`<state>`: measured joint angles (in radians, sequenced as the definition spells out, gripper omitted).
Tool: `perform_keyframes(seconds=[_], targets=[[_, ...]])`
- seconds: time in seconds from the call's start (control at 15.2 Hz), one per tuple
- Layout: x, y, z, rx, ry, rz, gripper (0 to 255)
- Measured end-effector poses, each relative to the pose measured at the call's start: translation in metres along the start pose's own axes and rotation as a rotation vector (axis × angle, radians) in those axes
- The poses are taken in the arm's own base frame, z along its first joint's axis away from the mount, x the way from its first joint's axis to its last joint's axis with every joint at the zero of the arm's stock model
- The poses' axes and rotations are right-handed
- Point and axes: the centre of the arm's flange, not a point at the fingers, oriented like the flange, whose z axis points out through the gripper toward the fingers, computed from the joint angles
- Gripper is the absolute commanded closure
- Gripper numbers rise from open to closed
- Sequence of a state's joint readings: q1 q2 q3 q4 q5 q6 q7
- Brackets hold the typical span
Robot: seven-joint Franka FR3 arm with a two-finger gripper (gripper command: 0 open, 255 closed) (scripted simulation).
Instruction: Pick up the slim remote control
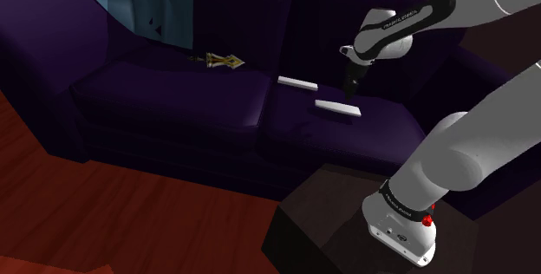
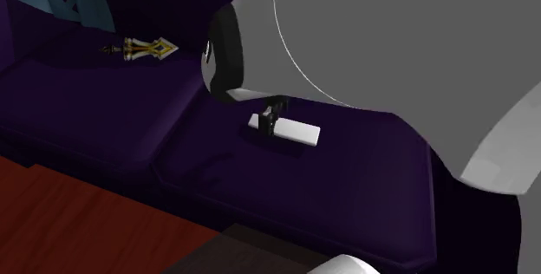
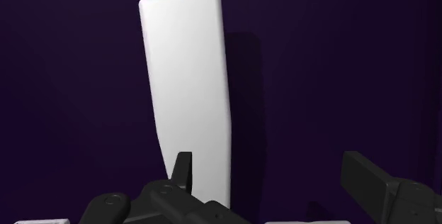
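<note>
Approach done: fingers (image 3: pixel 365 180) stood open just above slim remote (image 3: pixel 188 81) on sofa (image 3: pixel 340 59), remote nearer one finger. Grasp, lift left.

Wrist view: the white remote's (image 3: pixel 188 81) near end is hidden behind 1 finger of the black gripper (image 3: pixel 269 166). Second exterior view: the gripper covers its middle; the grey arm (image 2: pixel 390 47) blocks much of the sofa (image 2: pixel 347 185).

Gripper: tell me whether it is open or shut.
Open: on the gripper the two black fingers stand apart in the wrist view, clasping nothing; the white remote lies flat on the sofa cushion.
</note>
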<state>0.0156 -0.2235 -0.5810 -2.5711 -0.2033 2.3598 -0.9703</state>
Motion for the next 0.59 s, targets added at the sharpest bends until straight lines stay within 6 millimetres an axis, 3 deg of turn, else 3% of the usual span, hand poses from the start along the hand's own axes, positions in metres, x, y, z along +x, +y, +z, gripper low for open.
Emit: perform_keyframes(seconds=[0.26, 0.59], targets=[[0.0, 0.037, 0.034, 0.0, 0.006, -0.078, 0], [0.001, 0.047, 0.059, -0.001, 0.008, -0.102, 0]])
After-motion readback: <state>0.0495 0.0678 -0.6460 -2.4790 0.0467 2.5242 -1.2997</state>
